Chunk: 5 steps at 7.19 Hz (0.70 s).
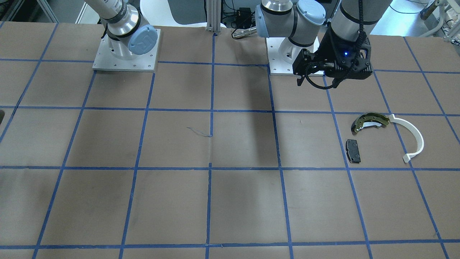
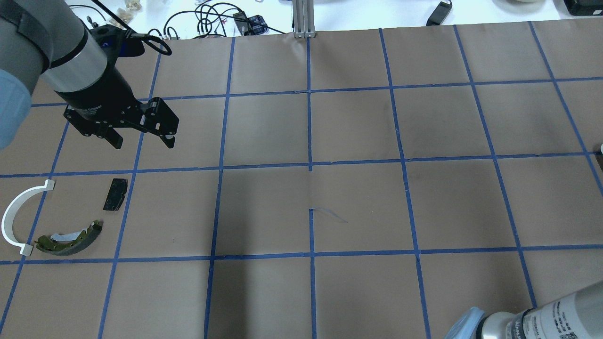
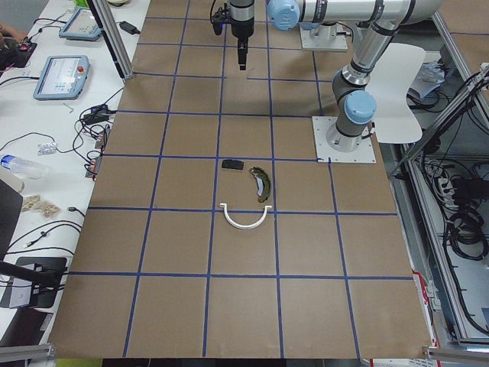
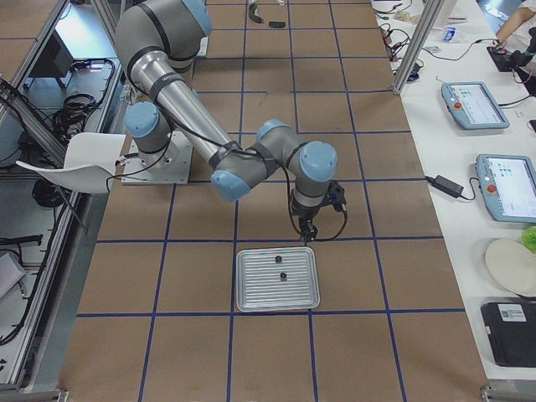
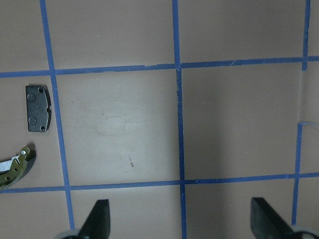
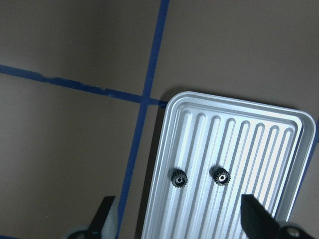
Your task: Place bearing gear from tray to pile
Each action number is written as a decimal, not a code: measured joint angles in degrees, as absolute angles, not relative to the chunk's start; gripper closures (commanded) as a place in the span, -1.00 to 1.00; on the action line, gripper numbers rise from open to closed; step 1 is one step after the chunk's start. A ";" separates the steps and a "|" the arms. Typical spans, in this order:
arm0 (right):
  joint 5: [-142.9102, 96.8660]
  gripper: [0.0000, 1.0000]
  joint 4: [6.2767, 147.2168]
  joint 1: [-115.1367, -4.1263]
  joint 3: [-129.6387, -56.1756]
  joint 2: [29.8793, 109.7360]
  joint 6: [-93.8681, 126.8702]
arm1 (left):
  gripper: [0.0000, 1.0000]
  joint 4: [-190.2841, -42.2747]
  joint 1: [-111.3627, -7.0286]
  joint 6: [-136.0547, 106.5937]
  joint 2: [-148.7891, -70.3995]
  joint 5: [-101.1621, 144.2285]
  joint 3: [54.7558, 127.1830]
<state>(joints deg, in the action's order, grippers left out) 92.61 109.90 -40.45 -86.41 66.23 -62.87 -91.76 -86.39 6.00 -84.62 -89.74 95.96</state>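
Two small black bearing gears [image 6: 178,178] [image 6: 221,176] lie side by side in a ribbed silver tray [image 6: 259,144]. They also show in the exterior right view [image 4: 276,260] on the tray [image 4: 251,289]. My right gripper [image 6: 179,219] is open and empty, hovering above the tray's edge [image 4: 303,233]. The pile lies far off: an olive-yellow brake shoe [image 2: 70,238], a white plastic arc [image 2: 13,216] and a black pad [image 2: 115,194]. My left gripper [image 2: 141,140] is open and empty, raised above the table beside the pile [image 1: 318,81]. Its wrist view shows the pad [image 5: 38,108] and the shoe's tip [image 5: 12,169].
Brown paper with a blue tape grid covers the table [image 1: 215,144]. The arm bases [image 1: 125,50] [image 1: 293,54] stand at the robot's edge. Cables and tablets [image 4: 473,105] lie on the white bench beyond the table. A metal post [image 2: 304,19] stands at the far edge.
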 measured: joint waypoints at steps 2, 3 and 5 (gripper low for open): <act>92.53 -0.63 113.68 -37.58 -88.10 62.29 -65.92 | -1.00 -91.88 -86.39 6.15 -84.60 -89.76 95.97; 92.67 -0.62 117.47 -37.15 -90.42 61.18 -66.47 | -1.00 -91.96 -86.39 6.20 -84.54 -89.78 95.98; 92.72 -0.51 125.70 -36.95 -95.92 60.48 -67.64 | -1.00 -92.03 -86.40 6.24 -84.45 -89.80 95.98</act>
<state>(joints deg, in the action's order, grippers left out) 92.72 125.70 -36.95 -95.92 60.48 -67.64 -92.03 -86.40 6.24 -84.45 -89.80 95.98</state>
